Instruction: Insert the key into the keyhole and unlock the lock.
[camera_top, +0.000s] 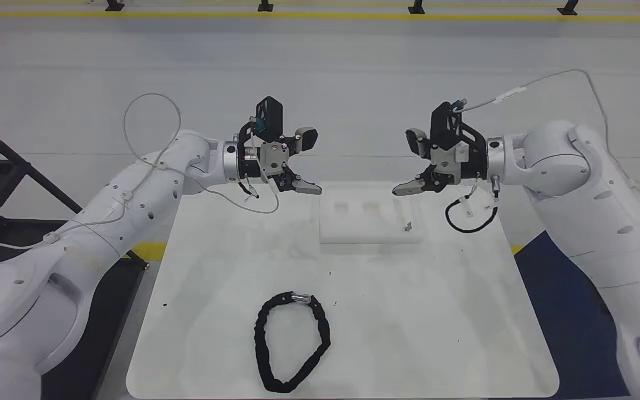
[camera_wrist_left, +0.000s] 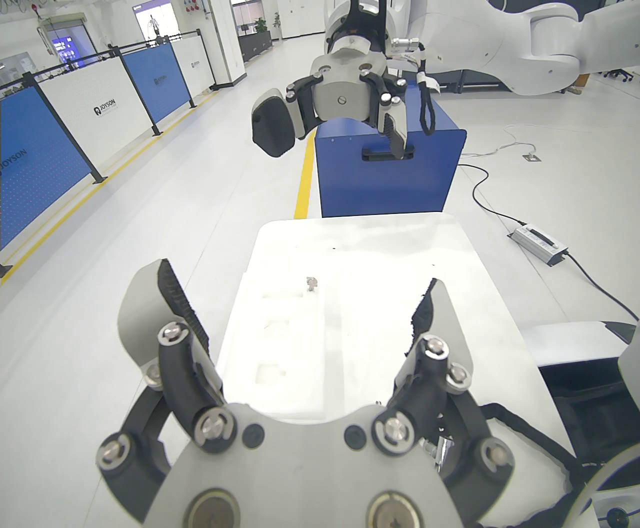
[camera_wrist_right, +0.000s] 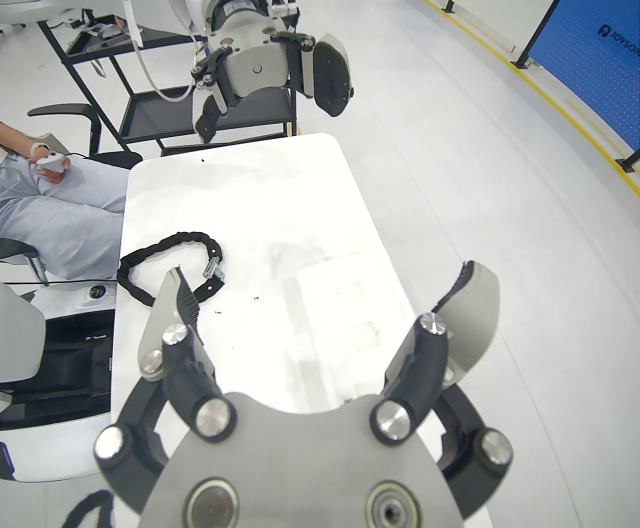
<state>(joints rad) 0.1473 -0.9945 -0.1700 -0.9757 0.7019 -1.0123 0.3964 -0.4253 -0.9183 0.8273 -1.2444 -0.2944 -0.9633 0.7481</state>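
Observation:
A black fabric-covered chain lock (camera_top: 290, 340) lies looped on the white table (camera_top: 450, 330) near its front edge, its metal lock barrel (camera_wrist_right: 212, 267) at the loop's far end. A small key (camera_top: 408, 227) rests on the right end of a white foam block (camera_top: 365, 222) at the back middle; it also shows as the key (camera_wrist_left: 311, 283) in the left wrist view. My left gripper (camera_top: 316, 160) hovers open above the table's back left, holding nothing. My right gripper (camera_top: 402, 163) hovers open at the back right, facing it, above the key's end of the block.
The foam block (camera_wrist_right: 350, 300) has several shallow square recesses. A blue cabinet (camera_wrist_left: 390, 165) stands on the floor beyond the table's right side. A black wheeled cart (camera_wrist_right: 150, 115) stands beyond its left side. Bare table lies between the block and the chain.

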